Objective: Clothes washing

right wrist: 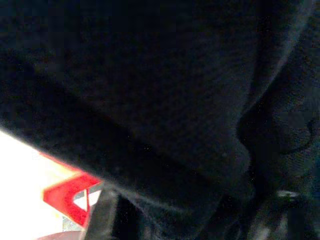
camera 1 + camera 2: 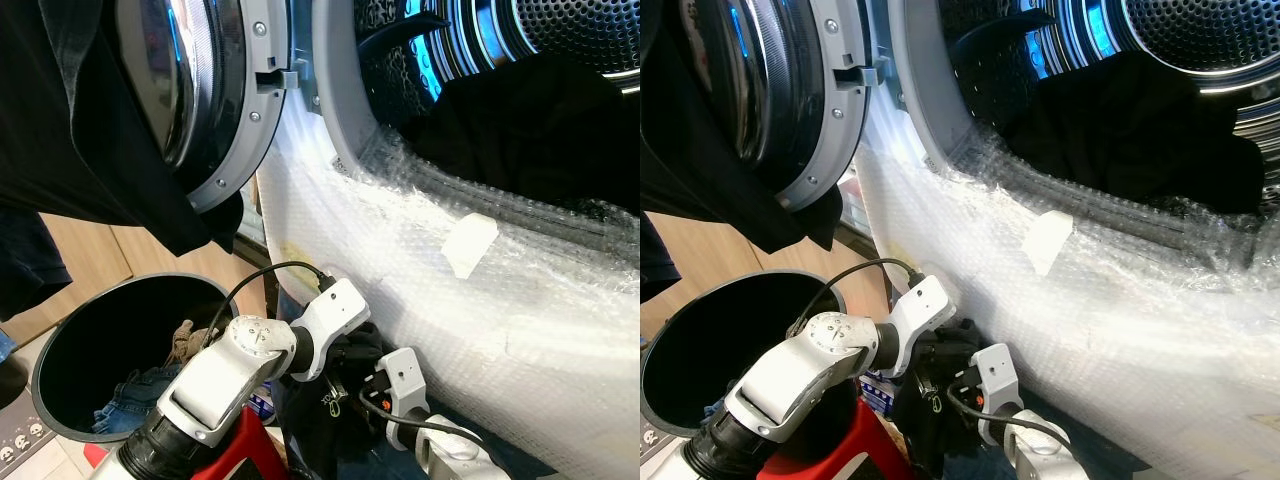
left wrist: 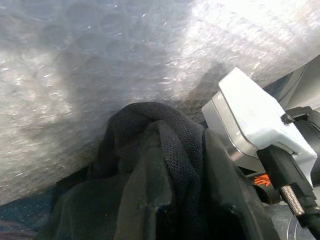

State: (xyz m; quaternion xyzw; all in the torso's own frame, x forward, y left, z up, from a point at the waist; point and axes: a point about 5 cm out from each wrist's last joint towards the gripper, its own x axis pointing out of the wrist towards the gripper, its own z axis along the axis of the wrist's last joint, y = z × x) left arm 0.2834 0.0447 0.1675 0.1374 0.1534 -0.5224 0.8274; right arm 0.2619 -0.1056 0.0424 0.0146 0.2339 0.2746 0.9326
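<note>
Washing machine drum: seen at 1 o'clock in the head views, perforated steel lit blue; a dark garment is heaped inside it, against the lower rim of the opening.
Machine front: wrapped in bubble wrap, with a white tape patch stuck just below the opening.
Door: swung open at 11 o'clock; a black cloth is draped over it and hangs down past its lower edge.
Laundry bin: a round dark bin at 8 o'clock on the light tiled floor; blue jeans and a crumpled tan piece are seen at its bottom.
Black garment: bunched at 6 o'clock, low against the wrapped machine front, between the two wrists.
Left arm: bent across the bin's rim, its silver wrist turned toward the machine; the left gripper is buried in the black garment, whose knit folds are held between the fingers.
Right arm: raised from 5 o'clock, its white wrist housing just beside the garment. The right wrist view is covered by dark cloth, and the state of the right gripper's pincer cannot be told.
</note>
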